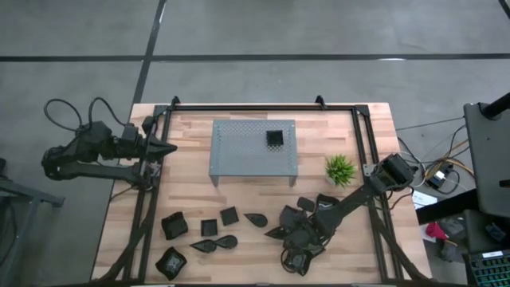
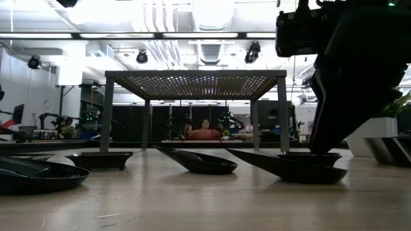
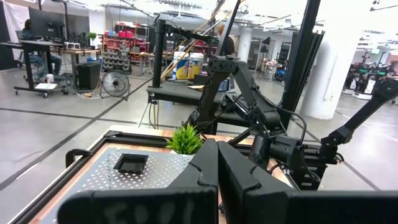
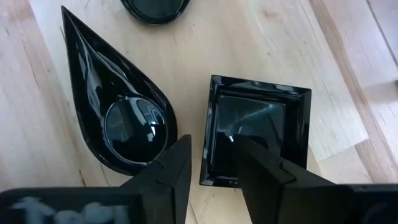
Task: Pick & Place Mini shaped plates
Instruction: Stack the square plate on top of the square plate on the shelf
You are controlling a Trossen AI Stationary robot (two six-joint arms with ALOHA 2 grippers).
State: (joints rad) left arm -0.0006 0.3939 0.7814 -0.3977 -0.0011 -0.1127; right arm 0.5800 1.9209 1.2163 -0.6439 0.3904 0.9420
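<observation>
Several small black dishes, square and teardrop, lie flat along the near part of the table [image 1: 209, 227]. One square dish [image 1: 274, 139] sits on top of the grey perforated rack [image 1: 239, 151]. My right gripper [image 4: 214, 165] is open, low over a square dish [image 4: 258, 127] near the near edge, with a teardrop dish [image 4: 118, 118] beside it. One finger [image 4: 264, 171] stands over the dish's hollow and the other [image 4: 165, 171] outside its rim. In the low view this arm [image 2: 340, 90] comes down behind a teardrop dish [image 2: 292, 168]. My left gripper [image 1: 163, 149] waits shut above the table's far left. My right gripper comes from above, pointing down, over one side rim [image 4: 206, 155] of the square dish, one finger inside the hollow and one outside. The dish lies flat on the table. I cannot tell whether either finger touches it.
A small green spiky plant [image 1: 340, 169] stands right of the rack. More dishes crowd under and around the right arm [image 1: 319, 209]. A black frame rail [image 1: 374, 199] runs along the table's sides. Bare wood lies in front of the rack.
</observation>
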